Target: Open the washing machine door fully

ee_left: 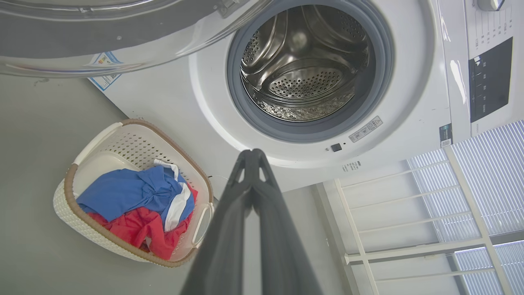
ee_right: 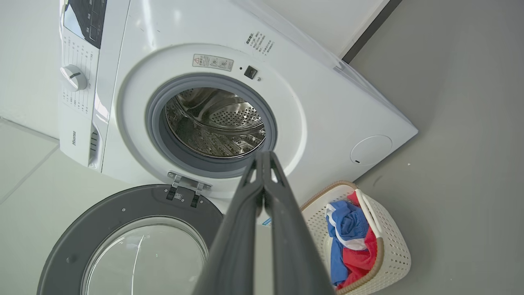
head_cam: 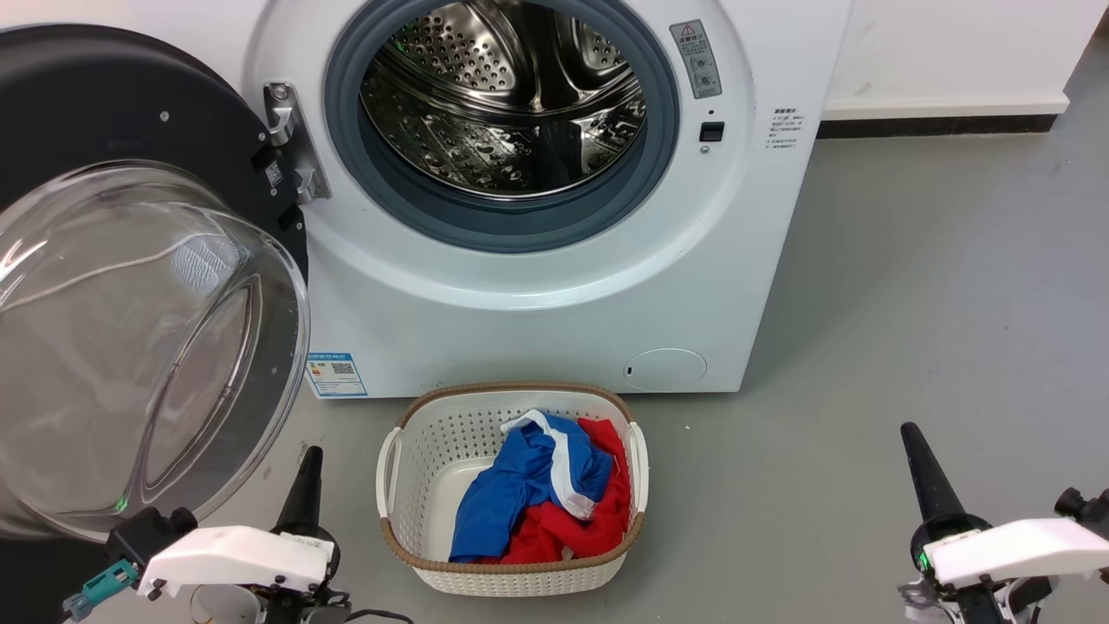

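The white washing machine stands ahead with its grey rubber ring and steel drum exposed. Its black door with the bulging glass bowl is swung wide to the left on its metal hinge; the door also shows in the right wrist view and along the top of the left wrist view. My left gripper is shut, low at the front left, just below the door's glass and apart from it. My right gripper is shut, low at the front right over bare floor. Both hold nothing.
A white laundry basket with a brown rim sits on the floor right before the machine, holding blue, white and red clothes. A small round white flap is at the machine's lower right. Grey floor spreads to the right.
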{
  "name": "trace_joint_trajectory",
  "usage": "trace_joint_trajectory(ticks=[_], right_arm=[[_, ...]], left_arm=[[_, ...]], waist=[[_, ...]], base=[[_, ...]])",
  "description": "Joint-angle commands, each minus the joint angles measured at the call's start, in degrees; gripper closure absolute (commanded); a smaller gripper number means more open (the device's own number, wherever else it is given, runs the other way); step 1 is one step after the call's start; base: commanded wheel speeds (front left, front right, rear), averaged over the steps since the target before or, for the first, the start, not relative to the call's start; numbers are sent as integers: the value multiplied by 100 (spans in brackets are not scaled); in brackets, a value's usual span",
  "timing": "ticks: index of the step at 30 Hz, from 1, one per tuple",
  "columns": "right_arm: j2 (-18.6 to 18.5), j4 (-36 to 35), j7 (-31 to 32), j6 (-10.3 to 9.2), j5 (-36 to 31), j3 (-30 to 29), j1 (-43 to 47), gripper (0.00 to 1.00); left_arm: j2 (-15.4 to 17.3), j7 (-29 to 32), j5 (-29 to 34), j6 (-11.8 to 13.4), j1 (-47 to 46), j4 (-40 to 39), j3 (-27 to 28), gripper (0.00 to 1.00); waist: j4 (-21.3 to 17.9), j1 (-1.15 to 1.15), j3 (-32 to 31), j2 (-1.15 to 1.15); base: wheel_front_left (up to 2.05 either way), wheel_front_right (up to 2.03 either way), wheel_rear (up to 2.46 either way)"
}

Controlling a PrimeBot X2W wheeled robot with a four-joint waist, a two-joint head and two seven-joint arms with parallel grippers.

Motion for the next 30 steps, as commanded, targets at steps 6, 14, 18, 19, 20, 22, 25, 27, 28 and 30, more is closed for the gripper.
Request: trace_joint_trajectory(ticks=[6, 14, 18, 19, 20, 22, 25, 27, 28, 30], right_arm=[[5, 5, 52, 1, 461, -36, -187, 100], [6, 48, 116, 1, 931, -65, -236, 100], [6, 67, 140, 1, 1157, -80, -255, 100], [6, 71, 150, 1, 1209, -84, -260, 100], [6, 77, 156, 1, 1262, -87, -268, 100], [6, 85, 174, 1, 1373, -93, -286, 100], [7, 100, 200, 0, 1530, -103, -307, 100], [7, 108, 200, 0, 1631, -107, -323, 100], [7, 112, 208, 0, 1683, -111, -331, 100], [7, 116, 217, 0, 1735, -114, -336, 100]], left_arm=[[-54, 119, -359, -116, -161, -38, 141, 100], [-135, 233, -727, -211, -188, -31, 259, 100], [-170, 291, -900, -257, -197, -28, 315, 100], [-178, 298, -943, -265, -196, -26, 327, 100], [-185, 310, -985, -276, -193, -26, 339, 100], [-198, 340, -1072, -301, -192, -24, 364, 100], [-219, 380, -1194, -332, -204, -21, 408, 100], [-237, 402, -1271, -358, -209, -19, 435, 100], [-246, 411, -1312, -364, -211, -18, 449, 100], [-254, 426, -1352, -373, -213, -17, 461, 100]], waist=[[14, 0, 10, 0], [31, 0, 24, 0], [40, 0, 31, 0], [42, 0, 33, 0], [44, 0, 34, 0], [49, 0, 38, 0], [55, 0, 43, 0], [60, 0, 46, 0], [62, 0, 48, 0], [64, 0, 50, 0]], base=[[0, 0, 0], [0, 0, 0], [0, 0, 0], [0, 0, 0], [0, 0, 0], [0, 0, 0], [0, 0, 0], [0, 0, 0], [0, 0, 0], [0, 0, 0]])
